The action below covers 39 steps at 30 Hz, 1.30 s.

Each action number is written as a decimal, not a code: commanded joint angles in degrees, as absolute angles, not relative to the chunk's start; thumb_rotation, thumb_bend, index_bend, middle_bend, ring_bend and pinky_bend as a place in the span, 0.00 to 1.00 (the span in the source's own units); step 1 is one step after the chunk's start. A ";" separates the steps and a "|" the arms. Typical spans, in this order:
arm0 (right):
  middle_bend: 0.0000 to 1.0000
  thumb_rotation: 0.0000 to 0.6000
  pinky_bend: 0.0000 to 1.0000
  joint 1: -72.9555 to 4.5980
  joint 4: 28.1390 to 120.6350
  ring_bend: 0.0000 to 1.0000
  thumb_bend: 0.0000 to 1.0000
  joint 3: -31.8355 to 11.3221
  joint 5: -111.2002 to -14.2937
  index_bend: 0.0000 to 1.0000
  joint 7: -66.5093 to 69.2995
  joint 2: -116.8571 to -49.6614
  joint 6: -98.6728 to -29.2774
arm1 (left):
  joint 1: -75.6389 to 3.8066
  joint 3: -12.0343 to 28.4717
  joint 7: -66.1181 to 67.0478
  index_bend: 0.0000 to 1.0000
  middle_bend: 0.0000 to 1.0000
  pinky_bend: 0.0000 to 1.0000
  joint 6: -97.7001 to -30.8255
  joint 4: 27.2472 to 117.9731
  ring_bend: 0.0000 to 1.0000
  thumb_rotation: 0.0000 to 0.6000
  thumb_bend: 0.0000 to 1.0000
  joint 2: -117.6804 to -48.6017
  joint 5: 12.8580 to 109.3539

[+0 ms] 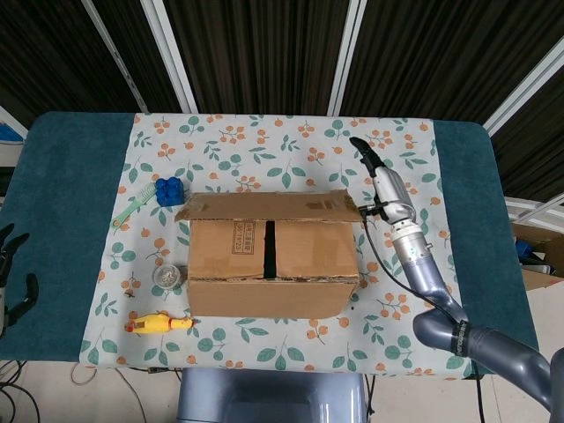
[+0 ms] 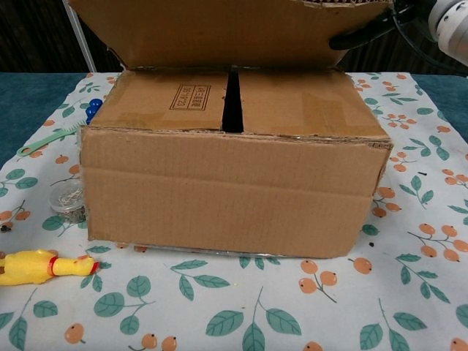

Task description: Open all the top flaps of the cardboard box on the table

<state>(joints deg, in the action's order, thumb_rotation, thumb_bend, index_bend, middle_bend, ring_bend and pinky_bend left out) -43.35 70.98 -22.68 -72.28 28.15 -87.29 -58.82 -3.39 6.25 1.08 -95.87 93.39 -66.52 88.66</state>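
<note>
The cardboard box (image 1: 273, 264) stands mid-table on the flowered cloth. Its far long flap (image 1: 269, 207) is raised nearly upright; in the chest view this flap (image 2: 227, 29) fills the top of the frame. Two inner flaps (image 2: 292, 102) lie flat, with a dark gap (image 2: 232, 99) between them. My right hand (image 1: 381, 181) reaches in from the right, its dark fingers (image 2: 358, 36) stretched out and pressing against the raised flap's right corner. My left hand (image 1: 12, 269) hangs at the table's left edge, far from the box, holding nothing and mostly out of frame.
Left of the box lie a blue block (image 1: 167, 190), a green brush (image 1: 132, 210), a small round jar (image 1: 166, 276) and a yellow rubber chicken (image 1: 159, 323). A cable (image 1: 374, 256) runs along my right arm beside the box. Another carton (image 1: 539, 260) sits off the table's right side.
</note>
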 commanded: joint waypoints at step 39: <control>0.08 1.00 0.19 -54.00 56.89 0.11 0.05 -29.23 -54.44 0.00 11.80 -94.84 -51.06 | -3.54 7.69 0.92 0.16 0.08 0.00 -94.78 92.80 0.00 1.00 0.53 -66.43 86.00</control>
<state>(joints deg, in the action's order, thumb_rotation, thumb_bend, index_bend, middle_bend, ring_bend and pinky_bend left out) -53.43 57.74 -29.70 -55.68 13.77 -93.93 -51.04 -3.54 7.69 0.92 -94.78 92.80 -66.43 85.99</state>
